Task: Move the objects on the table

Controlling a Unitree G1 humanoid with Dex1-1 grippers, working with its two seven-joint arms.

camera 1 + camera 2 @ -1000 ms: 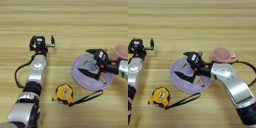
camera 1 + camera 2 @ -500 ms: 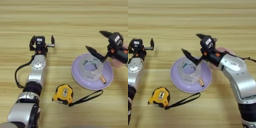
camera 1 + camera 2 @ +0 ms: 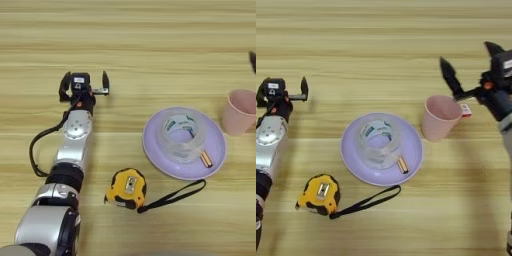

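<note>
I have the right gripper (image 3: 468, 70) up over the table (image 3: 150, 45) at the right side, its 2 black fingers spread wide apart with nothing between them. The pink cup (image 3: 439, 116) stands upright just below and slightly left of that open gap; I cannot tell whether the near finger (image 3: 450, 76) touches the rim, but the cup is not between the jaws. A small white-and-red tag (image 3: 466, 110) sits against the cup's right side.

The roll of clear tape (image 3: 182, 136) lies flat, hole up, on the lavender plate (image 3: 155, 150), left of the cup and well clear of the right gripper. A small orange-brown cylinder (image 3: 205, 159) rests on the plate, touching the roll's lower right edge.

The left gripper (image 3: 84, 85) is parked at the left of the table, forearm held level above the wood, its 2 fingers standing apart and empty, well away from both objects. The yellow-and-black tape measure (image 3: 126, 187) lies near the front, between that arm and the plate, its black strap (image 3: 175, 194) trailing right beneath the plate's rim.
</note>
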